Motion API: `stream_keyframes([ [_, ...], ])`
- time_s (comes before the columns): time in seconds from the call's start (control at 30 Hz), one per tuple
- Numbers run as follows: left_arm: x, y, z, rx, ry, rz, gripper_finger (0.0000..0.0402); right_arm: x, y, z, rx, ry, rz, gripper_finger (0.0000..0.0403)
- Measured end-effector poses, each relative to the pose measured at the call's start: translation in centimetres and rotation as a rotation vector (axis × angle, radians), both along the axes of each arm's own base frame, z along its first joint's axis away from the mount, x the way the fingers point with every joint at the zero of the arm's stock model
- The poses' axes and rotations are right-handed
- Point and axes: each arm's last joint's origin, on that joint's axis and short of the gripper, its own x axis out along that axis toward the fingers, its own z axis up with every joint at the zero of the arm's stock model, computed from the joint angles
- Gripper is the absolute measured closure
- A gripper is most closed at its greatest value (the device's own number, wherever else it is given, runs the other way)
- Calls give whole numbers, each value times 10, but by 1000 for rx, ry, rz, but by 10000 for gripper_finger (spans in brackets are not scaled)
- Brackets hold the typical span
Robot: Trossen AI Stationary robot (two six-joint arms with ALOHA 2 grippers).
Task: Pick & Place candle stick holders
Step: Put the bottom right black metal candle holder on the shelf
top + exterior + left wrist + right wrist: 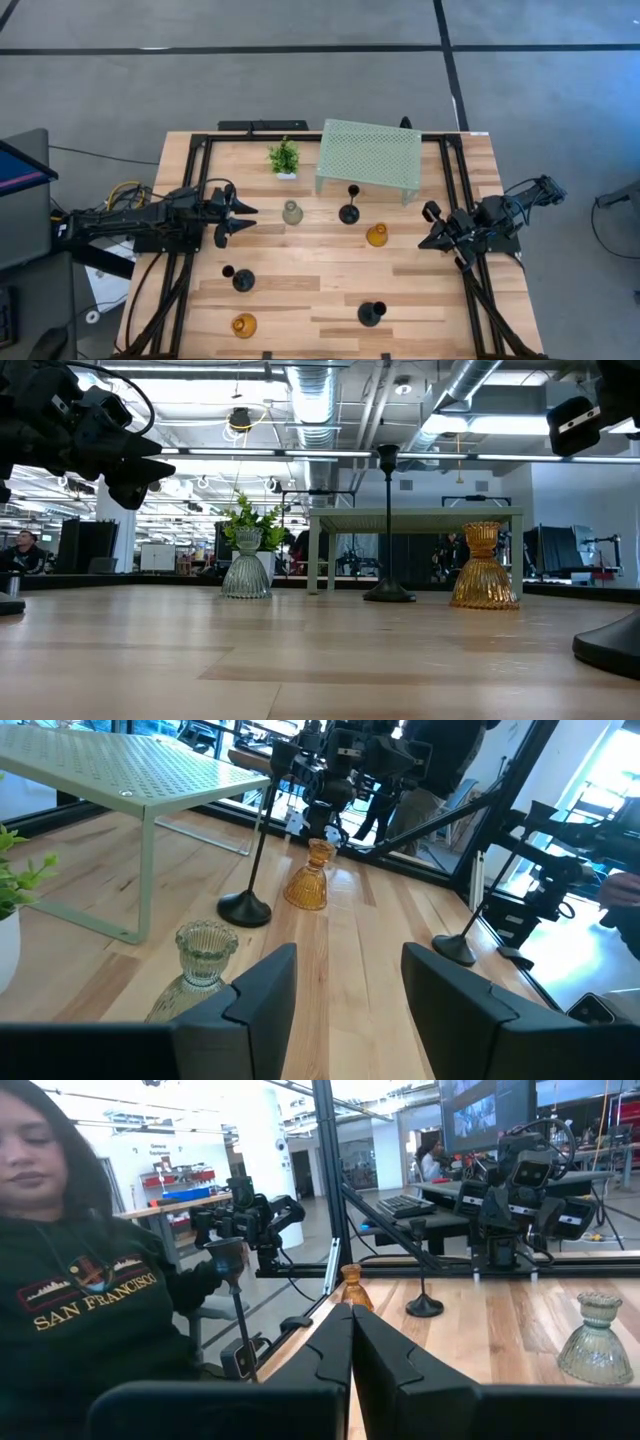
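Grey floor (300, 90) with dark lines; exposed ducts (315, 400) overhead

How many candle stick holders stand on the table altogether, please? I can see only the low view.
Observer: Six. The high view adds an amber holder at the edge farthest from the mesh stand.
Operator: Thank you. Are the left jaws open?
Observer: Yes. The left wrist view shows the left gripper with its jaws apart, and the clear-grey holder just ahead of it.
Operator: And the right ones?
Observer: The right wrist view shows the right gripper with its jaws shut, holding nothing.
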Motion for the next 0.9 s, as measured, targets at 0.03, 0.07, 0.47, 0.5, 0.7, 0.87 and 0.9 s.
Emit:
stream_keyframes([
  [0.03,0,0,0,0,0,0,220,0,0,0,-1,0,0,403],
  [0.07,0,0,0,0,0,0,220,0,0,0,-2,-1,0,403],
  [0.47,0,0,2,2,-18,0,220,0,0,0,-1,-1,-12,403],
  [0.5,0,0,3,4,-27,0,220,0,-1,0,1,0,-35,403],
  [0.7,-1,0,8,11,-79,0,220,2,-4,0,29,13,-158,403],
  [0.87,-1,0,9,12,-89,0,220,2,-5,0,28,11,-158,403],
  [0.9,-1,0,9,12,-89,0,220,2,-5,0,27,11,-158,403],
])
